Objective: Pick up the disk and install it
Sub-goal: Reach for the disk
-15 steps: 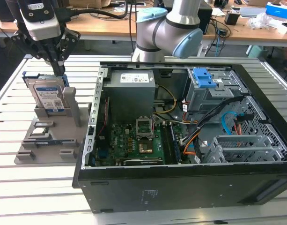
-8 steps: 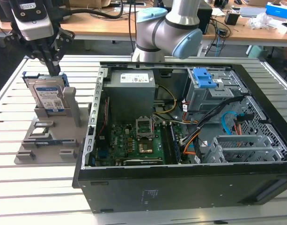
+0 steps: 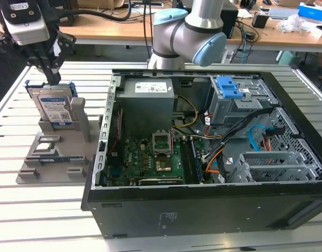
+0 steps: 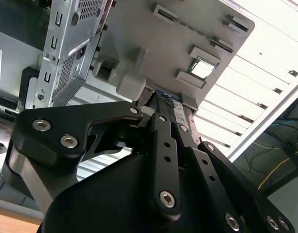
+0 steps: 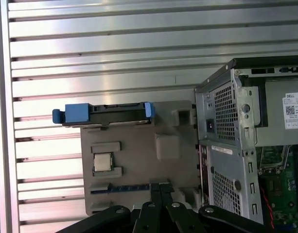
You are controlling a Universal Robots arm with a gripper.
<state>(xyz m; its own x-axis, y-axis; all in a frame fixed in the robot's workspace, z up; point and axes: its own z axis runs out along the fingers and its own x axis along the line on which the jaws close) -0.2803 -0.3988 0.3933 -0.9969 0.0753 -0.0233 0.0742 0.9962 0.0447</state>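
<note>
Toward the exterior view's left, on the slatted metal counter [image 3: 40, 220], found the disk [image 3: 54, 108] standing on edge in a slot of a grey holder [image 3: 55, 157], label facing the camera, blue carrier frame along its top and sides. Saw the end effector [image 3: 51, 77] hanging directly above the disk's top edge, black fingers drawn in to one narrow point and pinching nothing; could not tell contact with the frame from a small gap. Noted the open computer case [image 3: 203, 220] just beside the holder on the exterior view's right, green board exposed, a ridged blue latch [image 3: 228, 86] on the drive cage at the far side, and the arm [image 3: 189, 29] rising behind it. In the second wrist view, looked along the end effector [image 4: 162, 104] from close behind: black links and bolts in front, a knurled fingertip [image 4: 163, 99] poised over the holder [image 4: 187, 39], a perforated metal corner of the computer case [image 4: 66, 48] beside it, counter [image 4: 265, 73] slats beyond. In the first wrist view, saw the disk [image 5: 105, 112] edge-on at the far end of the holder [image 5: 139, 145], blue frame showing at both ends, well apart from the end effector [image 5: 161, 188] with its two fingers pressed together over the holder's near end, close to a small square chip [image 5: 103, 162] seated in a recess. Found the computer case [image 5: 236, 145] just beside the holder.
</note>
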